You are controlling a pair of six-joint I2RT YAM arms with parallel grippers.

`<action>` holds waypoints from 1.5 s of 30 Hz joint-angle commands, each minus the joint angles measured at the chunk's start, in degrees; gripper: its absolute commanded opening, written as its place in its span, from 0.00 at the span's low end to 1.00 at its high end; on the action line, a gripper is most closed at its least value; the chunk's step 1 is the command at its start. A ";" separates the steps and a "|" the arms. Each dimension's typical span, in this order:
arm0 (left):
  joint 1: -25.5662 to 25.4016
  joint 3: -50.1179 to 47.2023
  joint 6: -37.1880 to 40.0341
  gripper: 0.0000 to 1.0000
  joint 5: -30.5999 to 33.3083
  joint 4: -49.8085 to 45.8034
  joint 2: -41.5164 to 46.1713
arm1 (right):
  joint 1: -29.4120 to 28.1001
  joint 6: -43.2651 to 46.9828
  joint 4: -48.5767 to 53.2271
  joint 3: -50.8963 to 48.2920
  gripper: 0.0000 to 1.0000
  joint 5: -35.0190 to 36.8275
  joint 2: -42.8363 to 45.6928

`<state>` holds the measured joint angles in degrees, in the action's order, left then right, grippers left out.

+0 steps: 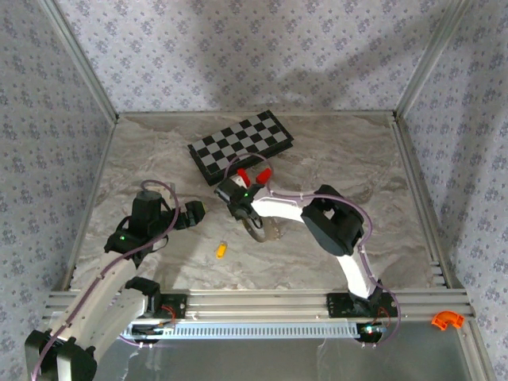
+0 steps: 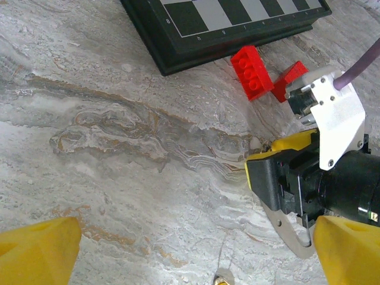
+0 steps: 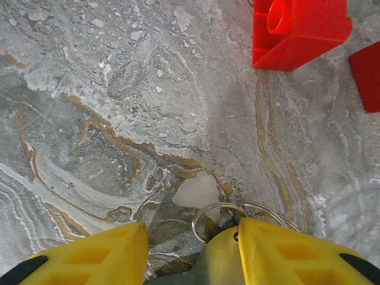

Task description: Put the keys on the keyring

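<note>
- Right claw sits low over the desk with its yellow fingers partly apart. The keyring lies in the gap between them, its wire loops poking out just past the tips. Whether the fingers pinch it or merely straddle it I cannot tell.
- Just ahead of those tips lie two red blocks, and beyond them the chessboard.
- Back from the claw and to its left, the key lies alone on the desk, apart from the keyring and touched by nothing.
- Left claw, further left, is spread wide and empty, facing the right claw.
- Progress, as I judge it, is early: the key is not yet on the ring and has to be picked up and threaded on.
- Pose: the right arm rises from its base, folds at the elbow and reaches across toward the middle of the desk. The left arm is bent, its wrist turned inward.
</note>
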<state>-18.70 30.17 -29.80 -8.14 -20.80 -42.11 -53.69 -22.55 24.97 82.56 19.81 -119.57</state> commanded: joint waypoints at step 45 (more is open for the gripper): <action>-10.55 0.02 -0.23 0.80 -10.90 16.51 -16.27 | 15.98 -5.34 -20.01 -38.35 0.63 -32.04 45.16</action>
<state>-26.87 27.62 -31.09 -17.39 -8.40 -54.87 -39.27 -29.04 1.06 46.35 -9.32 -76.66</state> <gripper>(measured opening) 0.803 0.613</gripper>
